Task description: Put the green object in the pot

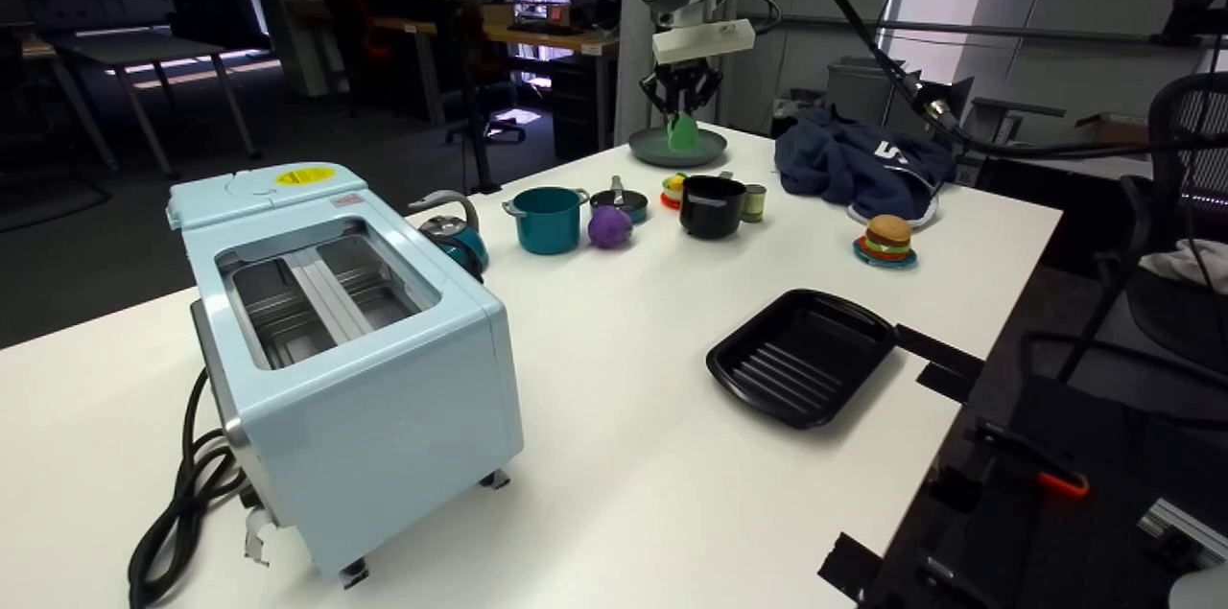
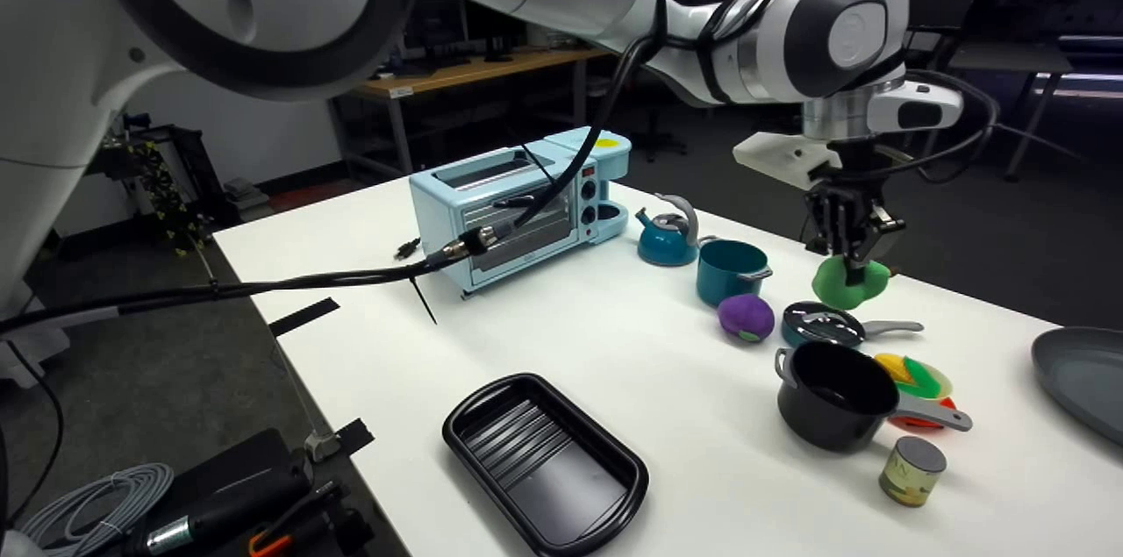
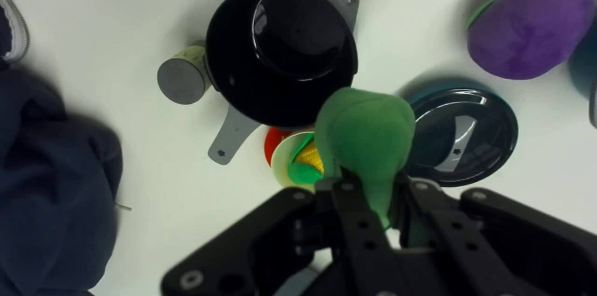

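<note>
My gripper [image 1: 683,101] is shut on the green object [image 1: 683,135], a rounded bright green item with a narrower end between the fingers. In an exterior view the gripper [image 2: 855,272] holds the green object [image 2: 833,285] in the air above the table. In the wrist view the green object [image 3: 366,128] hangs below the fingertips [image 3: 373,184] and overlaps the edge of the black pot [image 3: 233,58]. The black pot, with a grey handle, stands upright and open in both exterior views [image 1: 710,218] [image 2: 816,417]. A teal pot [image 2: 730,276] stands farther along the table.
A lidded pan [image 3: 461,147], a purple vegetable [image 3: 529,28], a bowl with corn [image 3: 284,161] and a can [image 3: 181,81] surround the black pot. A grey pan [image 2: 1088,364], dark cloth [image 1: 854,163], black tray [image 1: 806,360], burger [image 1: 887,240], kettle [image 2: 667,241] and blue oven [image 1: 384,456] also stand here.
</note>
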`<state>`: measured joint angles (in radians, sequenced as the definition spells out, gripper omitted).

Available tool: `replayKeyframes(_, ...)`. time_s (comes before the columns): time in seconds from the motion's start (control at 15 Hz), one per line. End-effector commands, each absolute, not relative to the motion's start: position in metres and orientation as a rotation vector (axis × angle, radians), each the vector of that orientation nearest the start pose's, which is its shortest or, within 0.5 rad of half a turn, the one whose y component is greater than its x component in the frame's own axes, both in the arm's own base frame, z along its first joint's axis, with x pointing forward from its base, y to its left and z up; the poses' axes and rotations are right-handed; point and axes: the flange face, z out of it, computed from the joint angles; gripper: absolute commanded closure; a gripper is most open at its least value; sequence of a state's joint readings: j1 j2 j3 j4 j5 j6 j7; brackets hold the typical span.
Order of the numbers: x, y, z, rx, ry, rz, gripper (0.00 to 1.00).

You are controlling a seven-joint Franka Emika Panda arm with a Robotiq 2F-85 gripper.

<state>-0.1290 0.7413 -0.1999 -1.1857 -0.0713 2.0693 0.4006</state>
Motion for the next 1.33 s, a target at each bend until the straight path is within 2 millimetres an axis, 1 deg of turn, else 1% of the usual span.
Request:
replayKeyframes(0.0, 0.732, -0.202, 0.365, -3.144, 1.023, -0.334, 0.96)
replayKeyframes(0.2, 0.725, -0.193, 0.348, -3.156, 0.968, -0.297, 0.96)
replayKeyframes(0.33, 0.713, -0.189, 0.331, -3.158, 0.937, -0.220, 0.96)
replayKeyframes(0.53, 0.691, -0.195, 0.316, -3.144, 0.889, -0.121, 0.96)
replayKeyframes(0.6, 0.681, -0.206, 0.315, -3.145, 0.878, -0.097, 0.96)
replayKeyframes(0.67, 0.673, -0.213, 0.313, -3.150, 0.885, -0.076, 0.96)
replayKeyframes(0.73, 0.668, -0.211, 0.311, -3.153, 0.902, -0.062, 0.96)
replayKeyframes(0.87, 0.656, -0.232, 0.314, -3.144, 0.962, -0.042, 0.96)
replayKeyframes(1.0, 0.648, -0.248, 0.310, -3.161, 1.040, -0.031, 0.96)
replayKeyframes(1.07, 0.646, -0.254, 0.311, -3.154, 1.082, -0.035, 0.96)
replayKeyframes(1.13, 0.650, -0.260, 0.311, -3.130, 1.113, -0.059, 0.96)
replayKeyframes(1.2, 0.655, -0.263, 0.314, -3.121, 1.119, -0.082, 0.96)
replayKeyframes(1.27, 0.665, -0.260, 0.324, -3.117, 1.099, -0.133, 0.96)
